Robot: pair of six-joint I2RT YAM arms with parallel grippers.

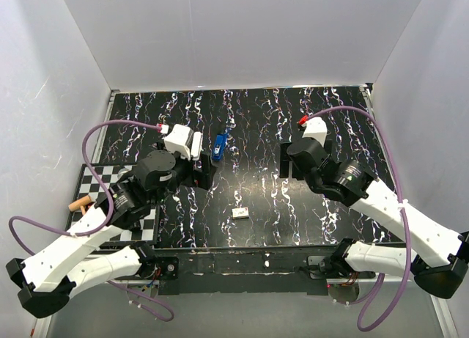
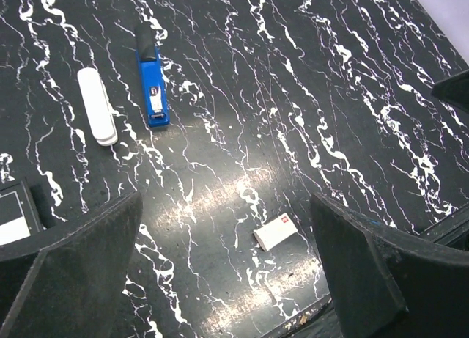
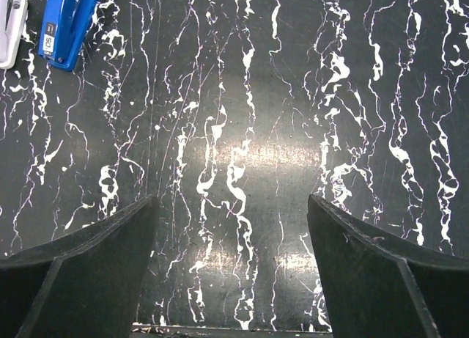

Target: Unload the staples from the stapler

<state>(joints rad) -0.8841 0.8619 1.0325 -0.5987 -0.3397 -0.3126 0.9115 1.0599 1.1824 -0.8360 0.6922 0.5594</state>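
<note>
The left claw [image 2: 227,279] stands with its jaws wide apart and nothing between them. The blue stapler [image 2: 152,85] lies flat on the black, white-veined table [image 1: 293,111], ahead of this claw and off to its left, well apart from both fingers. Its black end points away from the claw. Only bare tabletop lies between claw and stapler. A white bar [image 2: 97,105] lies just beside the stapler on the side farther left, roughly parallel to it, with a narrow strip of table showing between them. A small white box [image 2: 275,232] with a red mark sits close ahead of the claw, nearer its right finger and apart from it.

The right claw [image 3: 231,272] is also spread open and holds nothing, with only veined tabletop between its fingers. From here the stapler [image 3: 67,23] lies far ahead and to the left, cut by the edge of the view, with the white bar's end just past it.

From above, the stapler [image 1: 218,145] lies between the two claws, nearer the left one. The box [image 1: 240,213] sits toward the arm bases. A checkered board [image 1: 94,182] lies under the left arm, with a tan rod [image 1: 79,203] at its outer edge.
</note>
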